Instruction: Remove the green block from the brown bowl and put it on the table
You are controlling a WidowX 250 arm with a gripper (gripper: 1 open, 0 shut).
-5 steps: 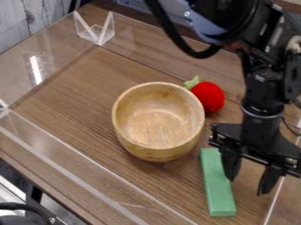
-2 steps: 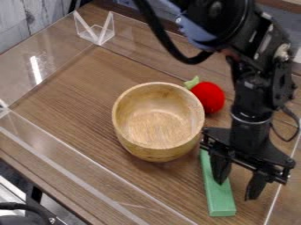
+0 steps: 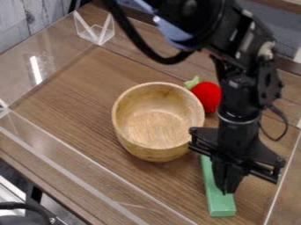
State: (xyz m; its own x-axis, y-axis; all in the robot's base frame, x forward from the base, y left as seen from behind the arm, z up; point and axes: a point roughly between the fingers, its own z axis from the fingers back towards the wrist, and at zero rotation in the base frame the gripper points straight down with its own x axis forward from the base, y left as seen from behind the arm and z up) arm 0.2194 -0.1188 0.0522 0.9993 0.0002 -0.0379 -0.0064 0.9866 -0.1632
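Although the arm crowds the view, the fingers of the gripper [image 3: 223, 164] can be entered first: drawn together, low over the near right part of the scene. Whether any edge of the block is pinched between them cannot be told, as the dark linkage hides the place.

Item, the green block [image 3: 220, 199]: one flat bar, plain mid-green, lying on the table [image 3: 73, 110] outside the bowl. Its far end runs under the gripper; its near end shows in full, apparently flat to the surface.

Item, the brown bowl [image 3: 119, 125]: round, wooden, thick-rimmed, upright, set just beyond the block and to the left of it in the view. The arm passes close by its right side; contact between the two cannot be made out.

Item, the red fruit [image 3: 206, 96]: one, round, with a small green tip, beside the far right of the bowl, partly behind the arm.

Item, the clear plastic piece [image 3: 94, 30]: one, at the far left, well apart from the work.

Condition of the task: removal from the bowl, done; placing on the table, to all appearance done. Outstanding, by judgement: making sure that the fingers are free of the block, then lifting the arm away. Risk noted: a low sideways withdrawal could drag the block or nudge the bowl; a straight rise seems the safer course.
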